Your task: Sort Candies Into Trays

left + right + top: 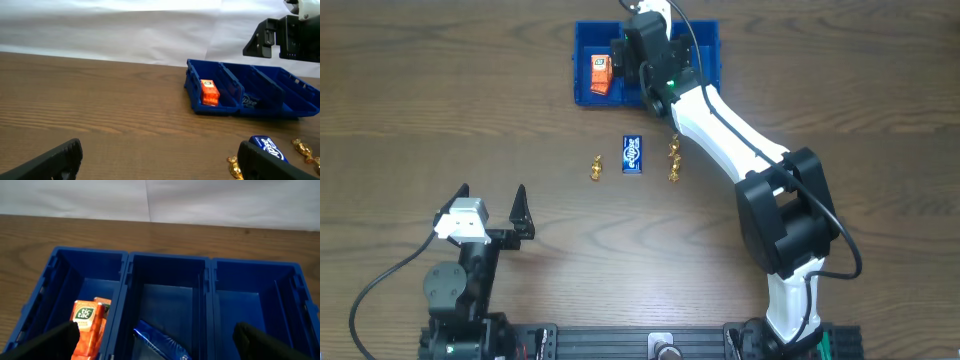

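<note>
Near the front left, the left gripper (492,192) rests spread and empty over the bare table (410,120), well apart from every candy.
Farther out lie a loose blue packet (633,154), one gold candy (597,167) to its left and two more gold candies (674,172) to its right; being small, these could slip from a pinch or drop into the wrong compartment. At the far side, the right gripper (155,332) hangs spread and empty over the blue tray (578,60). Its middle compartment holds another blue packet (165,345), and the left one holds two orange boxes (600,74).
</note>
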`<state>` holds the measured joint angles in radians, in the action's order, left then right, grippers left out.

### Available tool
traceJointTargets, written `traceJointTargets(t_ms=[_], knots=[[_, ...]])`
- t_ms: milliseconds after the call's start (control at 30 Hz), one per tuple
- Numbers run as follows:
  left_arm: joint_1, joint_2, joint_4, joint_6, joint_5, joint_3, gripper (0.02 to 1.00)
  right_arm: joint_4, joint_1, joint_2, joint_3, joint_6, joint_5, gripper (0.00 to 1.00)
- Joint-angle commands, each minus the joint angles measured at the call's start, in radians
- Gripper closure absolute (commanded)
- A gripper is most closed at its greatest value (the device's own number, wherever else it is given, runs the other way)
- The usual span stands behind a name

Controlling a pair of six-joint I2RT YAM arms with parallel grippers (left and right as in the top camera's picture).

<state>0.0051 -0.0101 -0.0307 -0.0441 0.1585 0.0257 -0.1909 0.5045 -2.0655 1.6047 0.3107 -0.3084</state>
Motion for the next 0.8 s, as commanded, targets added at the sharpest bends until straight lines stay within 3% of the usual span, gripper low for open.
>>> traceJointTargets(t_ms=[33, 133, 200, 300, 467, 800], knots=[[0.004, 0.006, -0.032, 0.012, 0.014, -0.021, 0.020, -0.143, 0.016, 0.107, 0.063, 0.008, -0.016, 0.003], [0.004, 0.006, -0.032, 0.012, 0.014, -0.021, 0.020, -0.378, 0.055, 0.201, 0.082, 0.068, -0.013, 0.003], [0.004, 0.006, -0.032, 0.012, 0.014, -0.021, 0.020, -0.553, 0.087, 0.237, 0.082, 0.169, -0.012, 0.003], [0.004, 0.006, -0.032, 0.012, 0.014, -0.021, 0.023, -0.715, 0.127, 0.224, 0.060, 0.268, 0.058, 0.003], [0.004, 0.006, -0.032, 0.012, 0.014, -0.021, 0.020, -0.704, 0.161, 0.164, -0.024, 0.322, 0.086, 0.003], [0.004, 0.006, -0.032, 0.012, 0.014, -0.021, 0.020, -0.622, 0.164, -0.041, -0.028, 0.321, 0.146, 0.001]])
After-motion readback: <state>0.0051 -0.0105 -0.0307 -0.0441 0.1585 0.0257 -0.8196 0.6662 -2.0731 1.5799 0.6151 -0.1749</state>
